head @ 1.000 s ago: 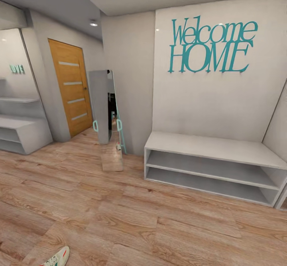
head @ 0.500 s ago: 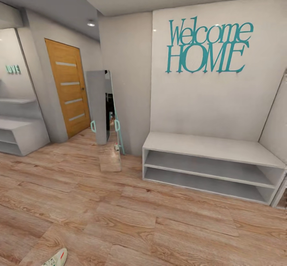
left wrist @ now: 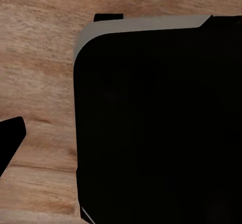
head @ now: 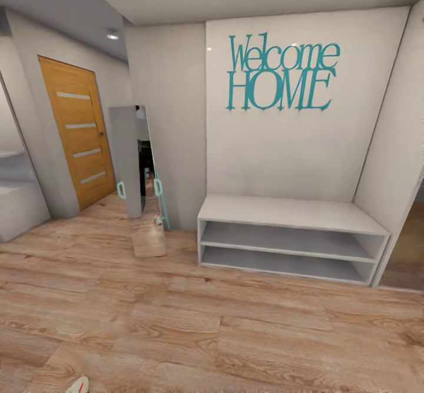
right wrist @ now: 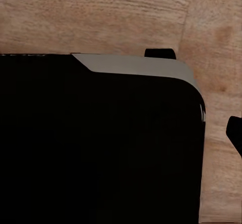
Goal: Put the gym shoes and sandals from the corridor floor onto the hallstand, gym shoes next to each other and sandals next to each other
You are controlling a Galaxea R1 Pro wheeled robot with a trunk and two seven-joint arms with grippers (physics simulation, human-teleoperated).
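- We see one gym shoe [head: 78, 385] in the head view, cut off by the bottom edge near the left corner. Only its tip shows: white with an orange-red patch. It lies on the corridor floor [head: 235, 334].
- Too little of the shoe is visible for us to give its long axis or which way it points.
- At the far left edge a pale grey unit [head: 17, 207] stands against the wall, with a shelf above it; it is cropped and we cannot count its slots.
- One low white bench [head: 288, 237] stands against the back wall under the teal "Welcome HOME" lettering [head: 281, 74]. We count two open shelf slots under its top; both slots and the top are bare.
- One leaning mirror [head: 140, 172] stands between the bench and one wooden door [head: 76, 131], which has four pale inset strips.
- One ceiling spotlight [head: 112, 36] is lit above the door.
- Left wrist view: a large black body with a pale grey edge [left wrist: 151, 128] over wood planks; one small black shape [left wrist: 10, 138] sits at the frame's edge. We cannot tell the width of the left gripper's opening.
- Right wrist view: a like black body with a grey edge [right wrist: 101, 143] over wood planks. We cannot tell the right gripper's opening either.
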